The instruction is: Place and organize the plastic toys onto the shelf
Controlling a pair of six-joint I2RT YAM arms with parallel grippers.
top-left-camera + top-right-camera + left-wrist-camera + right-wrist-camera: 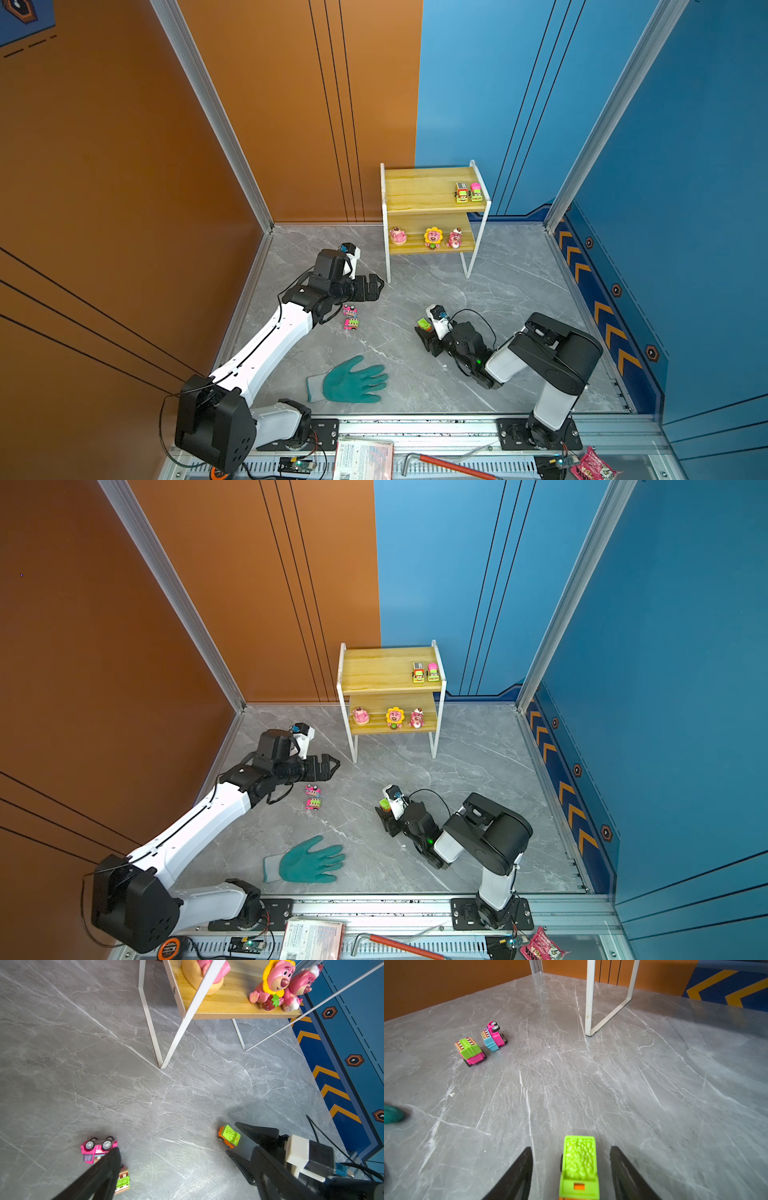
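Between the fingers of my right end effector (pixel 571 1148) sits a lime-green and orange toy car (pixel 579 1167), wheels down on the grey marbled desk (pixel 654 1084). The fingers stand apart on either side of it, with desk showing in both gaps, so nothing is clamped. Toward my left, two more toys lie close together on the desk: a pink car with a green roof (pixel 470 1051) on its wheels, and just beside it a pink and blue car (pixel 493 1038) tipped onto its side. Above the desk just past that pair hangs my left end effector (pixel 374 286), spread wide and holding nothing, near the front left leg of the shelf (pixel 415 195). On the shelf's top board, toward my right, a yellow and red car (pixel 461 192) and a pink and green car (pixel 476 191) stand side by side. On its lower board three figurines sit in a row: a pink bear on a tan base (pixel 398 236), a sunflower bear (pixel 433 237) and a pink bear with a white tuft (pixel 455 238). At the near edge a teal glove (pixel 351 380) lies flat.
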